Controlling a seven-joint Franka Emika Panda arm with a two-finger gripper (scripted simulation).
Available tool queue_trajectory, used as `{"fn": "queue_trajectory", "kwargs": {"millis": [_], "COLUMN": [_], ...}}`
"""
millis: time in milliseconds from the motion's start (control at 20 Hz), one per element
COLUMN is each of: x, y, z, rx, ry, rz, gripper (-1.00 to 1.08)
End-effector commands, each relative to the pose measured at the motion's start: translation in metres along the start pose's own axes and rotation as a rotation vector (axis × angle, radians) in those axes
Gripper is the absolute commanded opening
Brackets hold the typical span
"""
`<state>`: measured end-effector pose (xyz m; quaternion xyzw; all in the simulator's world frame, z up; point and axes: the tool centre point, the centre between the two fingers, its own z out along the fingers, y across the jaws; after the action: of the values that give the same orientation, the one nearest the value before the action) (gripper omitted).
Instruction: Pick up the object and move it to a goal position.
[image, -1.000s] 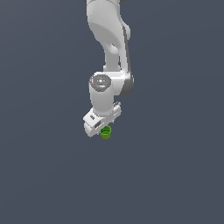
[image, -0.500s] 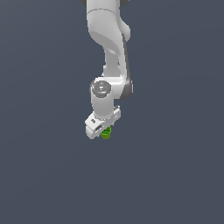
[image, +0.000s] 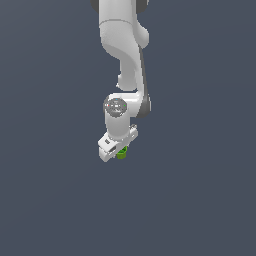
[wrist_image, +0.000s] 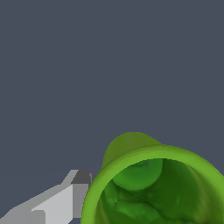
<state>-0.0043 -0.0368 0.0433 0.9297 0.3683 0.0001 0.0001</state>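
green cup (wrist_image: 151, 188): held at the gripper (image: 118, 151), peeking out below the white hand | gripper: closed on the cup, one finger (wrist_image: 65, 199) against its wall | cup axis: open rim faces the wrist camera

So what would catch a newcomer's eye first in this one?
The white arm coming down from the top middle of the exterior view against a plain grey-blue backdrop, ending in the gripper. Then the tiny bright green cup tucked at the gripper's tip, the only colour in the scene. In the wrist view that cup looms large, its round rim and hollow inside open to the camera, with one grey finger beside it.
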Motion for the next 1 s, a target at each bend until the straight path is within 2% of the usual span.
{"fn": "queue_trajectory", "kwargs": {"millis": [0,550,950], "x": [0.0,0.003,0.022], "y": [0.0,-0.001,-0.012], "z": [0.001,-0.005,-0.048], "rx": [0.0,0.0,-0.001], "ry": [0.0,0.0,0.0], "rz": [-0.001,0.0,-0.001], "gripper": [-1.0,-1.0,-1.0]}}
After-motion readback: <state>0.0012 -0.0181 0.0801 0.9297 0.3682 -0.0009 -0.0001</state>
